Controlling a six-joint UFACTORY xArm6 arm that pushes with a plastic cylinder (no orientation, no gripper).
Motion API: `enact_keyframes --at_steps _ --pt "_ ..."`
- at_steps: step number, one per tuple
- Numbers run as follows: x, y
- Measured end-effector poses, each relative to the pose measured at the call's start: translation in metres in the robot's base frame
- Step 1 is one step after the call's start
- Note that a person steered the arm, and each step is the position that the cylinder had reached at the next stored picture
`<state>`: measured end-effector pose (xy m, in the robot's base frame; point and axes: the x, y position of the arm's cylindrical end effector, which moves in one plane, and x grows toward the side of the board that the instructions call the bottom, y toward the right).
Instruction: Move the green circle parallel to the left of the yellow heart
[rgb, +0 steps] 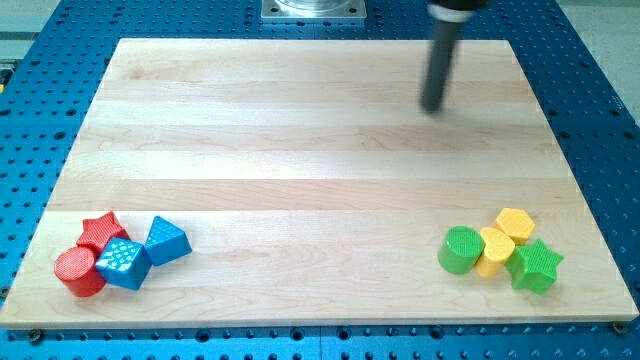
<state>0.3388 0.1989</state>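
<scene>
— Looking at the pale wooden board (300, 150), where was my tip (433, 108)?

— It sat near the view's top right, well apart from every block. It was a bare dark rod, with no jaws to spread or press together, and it touched nothing.

— And the green circle block (461, 250)?

— Near the view's bottom right, touching the left side of the yellow heart block (494, 250). A yellow hexagon block (516, 224) and a green star block (534, 266) crowded just beside them.

— Anything else?

— At the view's bottom left clustered a red star block (101, 230), a red circle block (78, 272) and two blue blocks (124, 263), (166, 240). No container held any of them.
</scene>
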Motion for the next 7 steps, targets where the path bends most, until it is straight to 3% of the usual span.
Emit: enact_keyframes --at_steps 1,2,4,6,7 --pt "0.06 0.056" --pt "0.151 0.07" --pt "0.269 0.099" --pt "0.276 0.01" --pt "0.251 0.009"
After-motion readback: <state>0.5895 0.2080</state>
